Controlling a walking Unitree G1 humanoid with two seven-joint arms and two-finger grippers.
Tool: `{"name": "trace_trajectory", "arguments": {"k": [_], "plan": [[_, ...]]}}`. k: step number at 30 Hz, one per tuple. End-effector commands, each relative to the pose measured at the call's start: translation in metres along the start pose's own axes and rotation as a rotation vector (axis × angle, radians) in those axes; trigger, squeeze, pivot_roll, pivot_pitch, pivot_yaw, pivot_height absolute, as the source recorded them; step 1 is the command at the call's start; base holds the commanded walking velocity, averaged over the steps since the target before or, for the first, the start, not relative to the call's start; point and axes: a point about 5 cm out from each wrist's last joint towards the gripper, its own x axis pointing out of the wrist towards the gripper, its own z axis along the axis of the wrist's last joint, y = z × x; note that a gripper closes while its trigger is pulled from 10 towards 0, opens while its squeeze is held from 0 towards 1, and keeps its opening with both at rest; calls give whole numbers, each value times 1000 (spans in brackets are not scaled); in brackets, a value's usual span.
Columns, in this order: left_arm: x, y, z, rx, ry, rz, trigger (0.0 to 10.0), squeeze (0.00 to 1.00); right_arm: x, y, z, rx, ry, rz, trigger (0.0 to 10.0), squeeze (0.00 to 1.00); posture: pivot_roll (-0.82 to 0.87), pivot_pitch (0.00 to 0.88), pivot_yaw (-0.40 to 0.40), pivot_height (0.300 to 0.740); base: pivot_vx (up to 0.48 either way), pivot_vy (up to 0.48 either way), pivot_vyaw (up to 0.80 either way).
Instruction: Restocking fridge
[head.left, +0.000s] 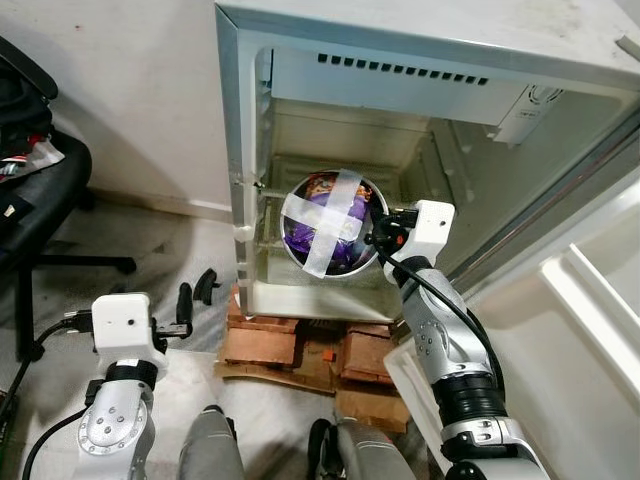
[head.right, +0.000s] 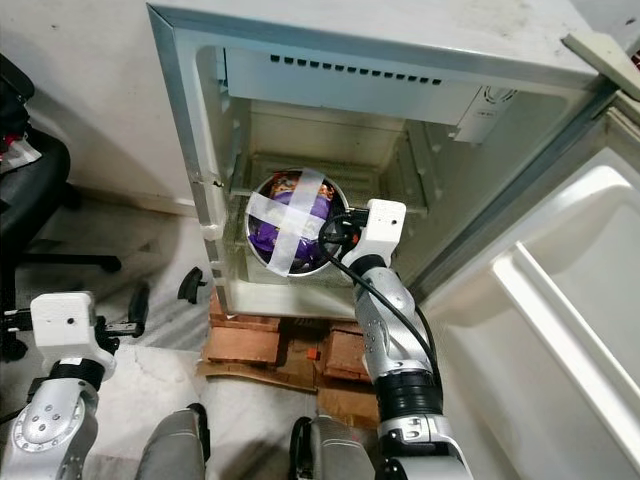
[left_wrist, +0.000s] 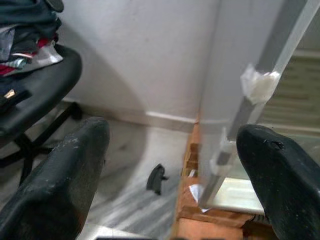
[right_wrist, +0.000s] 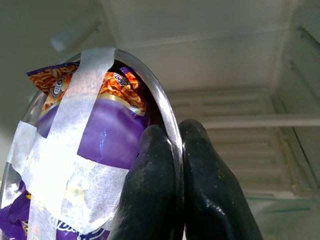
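Observation:
A steel bowl holding a purple snack packet under a cross of white tape hangs tilted in the mouth of the small open fridge. My right gripper is shut on the bowl's rim, with one black finger on each side of it. The bowl sits just above the fridge's lower shelf. My left gripper stands open low at the left, outside the fridge's left wall, with nothing between its fingers.
The fridge stands on bricks and cardboard. Its door is swung open at the right. A black office chair with clothes on it stands at the left by the white wall. A small black piece lies on the floor.

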Motion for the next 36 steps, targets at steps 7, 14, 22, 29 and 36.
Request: {"name": "trace_trajectory", "arguments": {"k": [7, 14, 22, 29, 36], "plan": [[3, -8, 3, -8, 3, -47, 10000, 0, -13, -18, -2, 10, -18, -72, 10000, 0, 119, 222, -137, 740, 0, 480, 0], [5, -9, 3, 1, -1, -53, 10000, 0, -17, -21, 0, 7, -33, -105, 10000, 0, 122, 209, -142, 740, 0, 244, 0], [-6, -25, 11, 93, -78, -238, 10000, 0, -31, -35, 9, -19, -80, -212, 10000, 0, 115, 171, -144, 740, 0, 0, 0], [-5, -24, 14, 81, -106, -239, 10000, 0, -44, -46, 16, -35, -101, -271, 10000, 0, 100, 143, -138, 740, 0, 0, 0], [-17, -15, 19, 49, -109, -197, 10000, 0, -71, -61, 23, -65, -102, -329, 10000, 0, 88, 128, -130, 740, 0, 0, 0]]}}
